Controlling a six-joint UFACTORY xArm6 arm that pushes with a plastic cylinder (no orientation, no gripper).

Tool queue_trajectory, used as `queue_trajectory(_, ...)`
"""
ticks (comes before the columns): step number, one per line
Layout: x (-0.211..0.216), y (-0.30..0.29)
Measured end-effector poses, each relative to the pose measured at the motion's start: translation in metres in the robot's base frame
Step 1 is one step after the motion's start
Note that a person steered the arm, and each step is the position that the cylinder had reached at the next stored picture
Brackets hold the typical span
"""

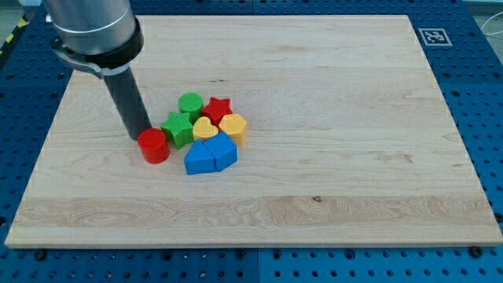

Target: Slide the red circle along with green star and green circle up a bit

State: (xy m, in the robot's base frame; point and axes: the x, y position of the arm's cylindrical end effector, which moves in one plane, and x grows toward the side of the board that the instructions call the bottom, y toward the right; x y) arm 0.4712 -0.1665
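Note:
The red circle [154,146] lies left of centre on the wooden board [330,157]. The green star [178,128] sits just to its upper right, touching it. The green circle [190,104] sits above the green star. My tip [137,136] rests on the board right at the red circle's upper left edge, touching or nearly touching it.
A red star [218,108], a yellow heart [205,128], a yellow hexagon [233,126] and two blue blocks [210,154] are packed against the green blocks on the right. A marker tag [433,36] sits at the board's top right corner.

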Motion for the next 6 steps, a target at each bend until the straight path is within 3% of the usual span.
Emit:
queue_trajectory(2, 0.031, -0.018)
queue_trajectory(6, 0.031, 0.033)
